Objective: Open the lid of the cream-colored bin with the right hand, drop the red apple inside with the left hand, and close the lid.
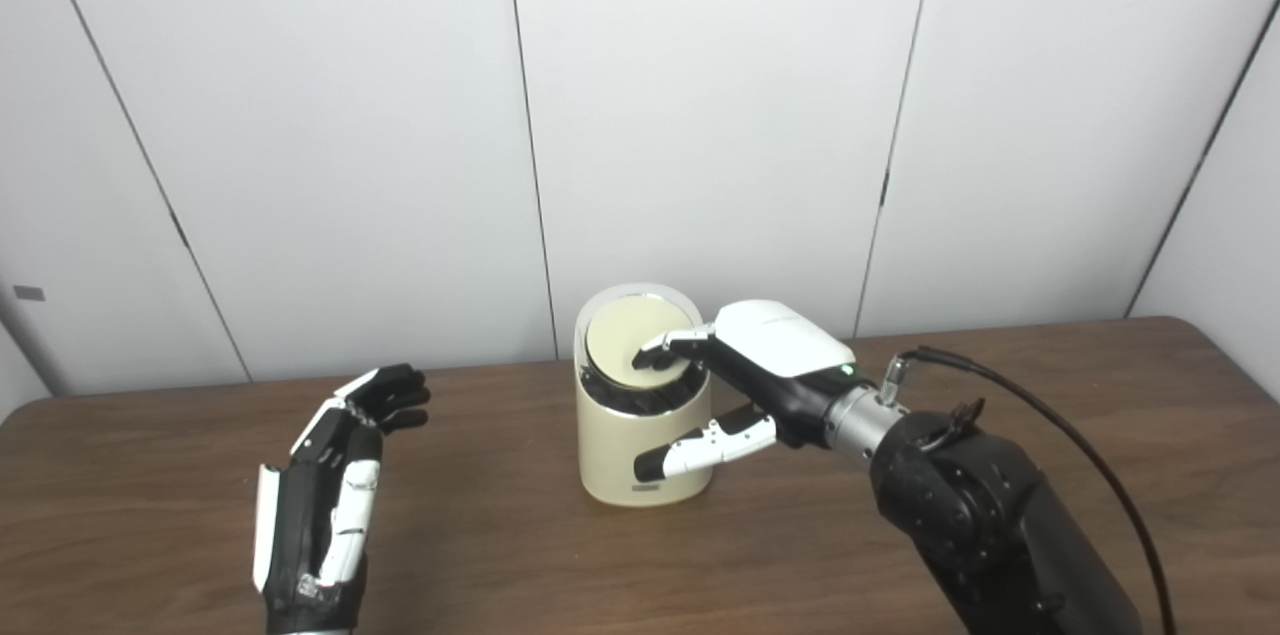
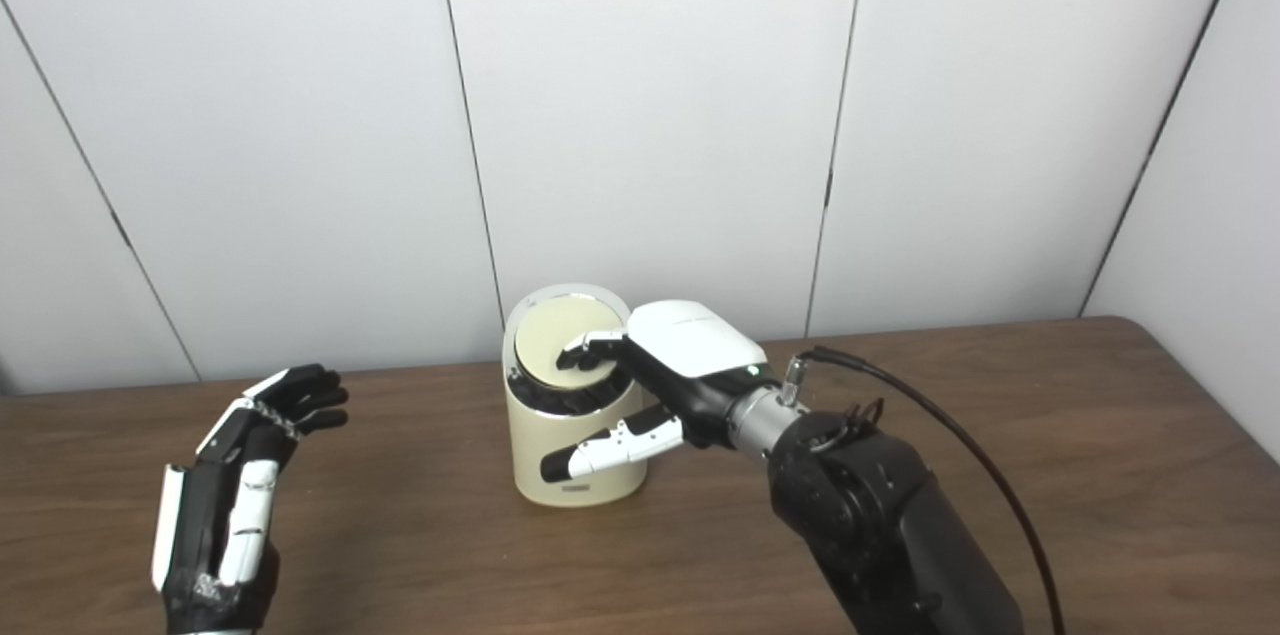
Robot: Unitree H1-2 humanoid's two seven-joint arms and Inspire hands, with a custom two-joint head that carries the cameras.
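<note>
The cream-colored bin [image 1: 640,445] stands upright on the brown table [image 1: 480,525], near its back edge at the centre. Its round lid [image 1: 625,335] lies tilted in the bin's mouth, with a dark gap under its front edge. My right hand [image 1: 745,385] reaches in from the right; its fingertips [image 1: 660,353] rest on the lid, and its thumb [image 1: 690,453] hovers clear of the bin's front wall. It holds nothing. My left hand [image 1: 335,485] hovers open at the left, palm facing the bin and empty. No red apple shows in either view.
Pale wall panels [image 1: 700,115] rise directly behind the table. A black cable [image 1: 1080,445] loops from my right wrist over the table's right side. Bare wood lies between my left hand and the bin.
</note>
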